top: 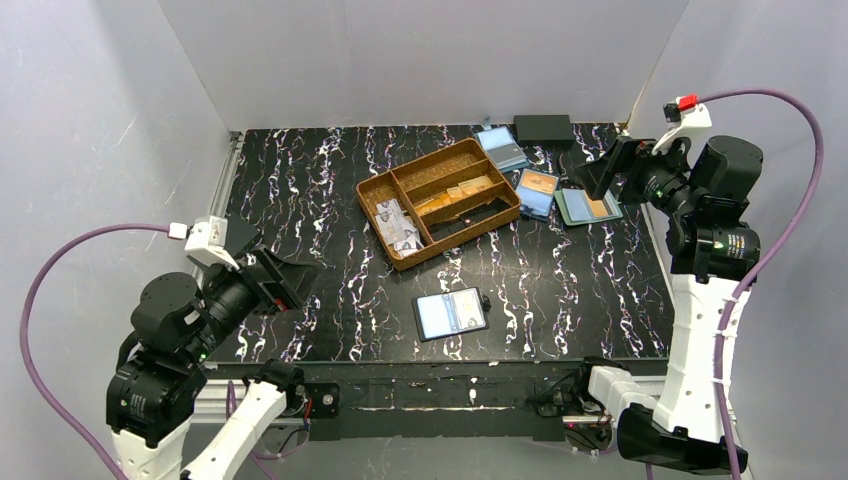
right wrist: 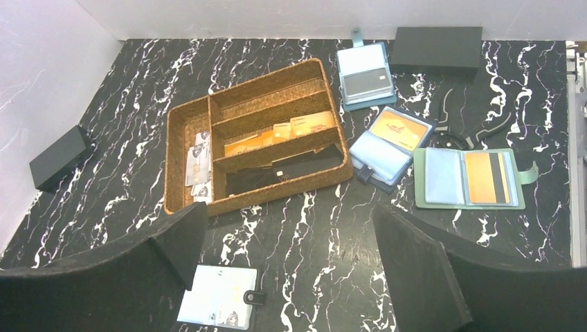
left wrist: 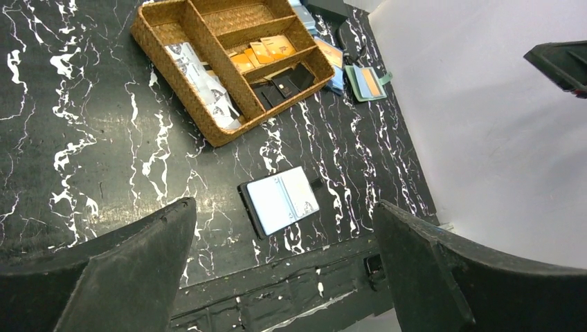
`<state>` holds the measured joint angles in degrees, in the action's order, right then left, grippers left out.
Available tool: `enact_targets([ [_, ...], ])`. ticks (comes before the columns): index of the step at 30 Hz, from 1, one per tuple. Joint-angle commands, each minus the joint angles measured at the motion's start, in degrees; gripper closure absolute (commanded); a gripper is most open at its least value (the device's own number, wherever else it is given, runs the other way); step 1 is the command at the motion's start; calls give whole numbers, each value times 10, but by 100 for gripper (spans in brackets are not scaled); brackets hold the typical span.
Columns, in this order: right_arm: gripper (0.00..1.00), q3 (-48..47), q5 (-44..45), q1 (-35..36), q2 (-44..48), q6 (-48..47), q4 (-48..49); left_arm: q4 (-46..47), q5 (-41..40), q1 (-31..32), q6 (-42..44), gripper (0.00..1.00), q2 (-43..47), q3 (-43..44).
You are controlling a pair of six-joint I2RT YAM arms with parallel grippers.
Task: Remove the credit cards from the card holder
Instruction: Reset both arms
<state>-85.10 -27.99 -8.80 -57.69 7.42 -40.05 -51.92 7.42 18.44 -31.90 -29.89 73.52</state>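
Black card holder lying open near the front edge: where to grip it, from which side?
Probably the snap tab on the right flap of the card holder, from above and the right. It lies open and flat on the table; the tab is the only part jutting past its edge.

On the worktop (top: 300, 180) the card holder (top: 451, 314) lies open and flat, close to the near edge and about midway between left and right, with credit cards (top: 467, 309) in its right half. Behind it, toward the far side, sits a tray (right wrist: 277, 196), set at a slant. The tray's left compartment holds slips (top: 398, 225). Of the three long compartments to the right, the middle one holds cards (top: 455, 194) and the near one flat items (top: 470, 218). Right of the tray lie three more holders: the far holder (top: 501, 148) by its far corner, the middle holder (top: 537, 192) just beside its right end, and the right holder (top: 588, 205) just right of that. A box (top: 543, 127) sits at the far edge, behind them.
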Motion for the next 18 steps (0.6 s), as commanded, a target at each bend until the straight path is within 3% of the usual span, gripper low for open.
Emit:
enact_targets([
  [1, 2, -25, -4, -9, 8, -11, -1, -22, -15, -3, -4, 2, -13, 35],
  [18, 1, -19, -19, -28, 2, -35, -16, -29, -18, -3, -3, 2, -25, 20],
])
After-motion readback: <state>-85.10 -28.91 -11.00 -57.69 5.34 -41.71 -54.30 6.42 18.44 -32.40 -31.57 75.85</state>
